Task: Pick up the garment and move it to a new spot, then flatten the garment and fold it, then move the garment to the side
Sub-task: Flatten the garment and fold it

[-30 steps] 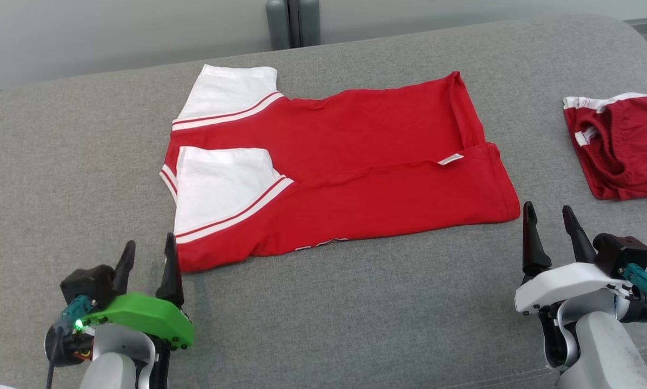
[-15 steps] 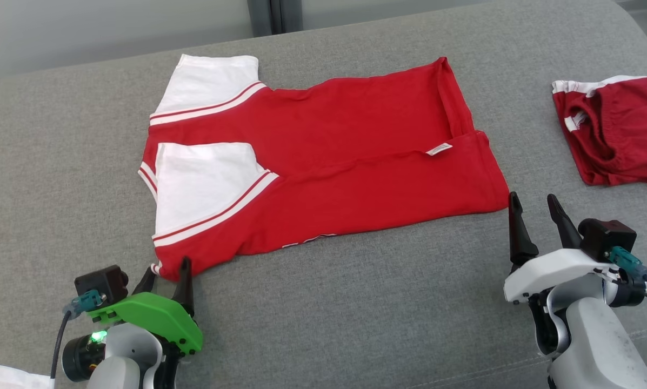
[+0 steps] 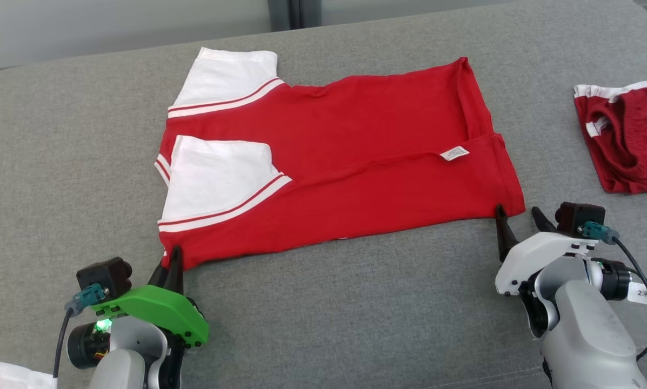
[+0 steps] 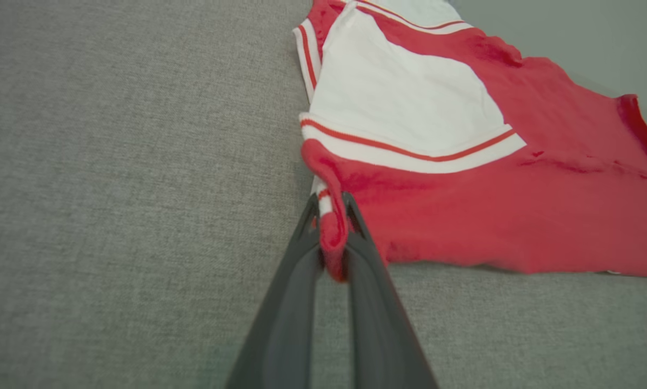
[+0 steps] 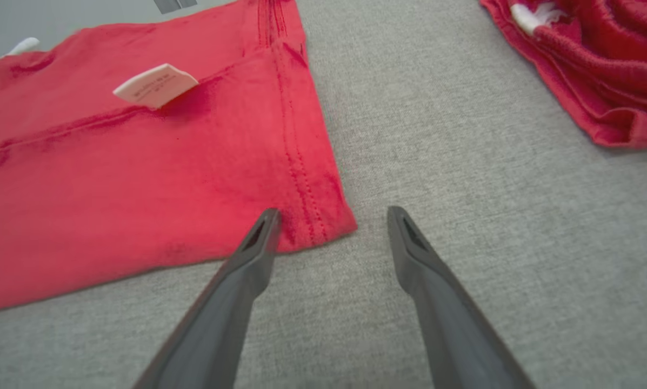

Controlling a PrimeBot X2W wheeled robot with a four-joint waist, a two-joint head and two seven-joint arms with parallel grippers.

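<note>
Garment (image 3: 355,162) lies folded in the middle of the couch (image 3: 328,313). Left end effector (image 3: 169,267) just clamped onto its near-left corner. Right end effector (image 3: 517,212) straddles the near-right corner, fingers apart, so a second grab looks next.

Shirt (image 3: 366,151) of soft matt knit cloth; couch (image 3: 355,302) of coarse grey woven fabric; fingers (image 5: 237,292) smooth, dark, matt plastic

lower left: the left gripper (image 3: 172,258) has long dark pointed fingers (image 3: 176,271), a bright green cover (image 3: 150,310) with small screws (image 3: 185,340) and a tiny green light (image 3: 102,324). lower right: the right gripper (image 3: 517,212) has a white cover (image 3: 534,254), a teal plug (image 3: 594,231), a black cable (image 3: 623,249) and a white tag (image 3: 642,294).
</note>
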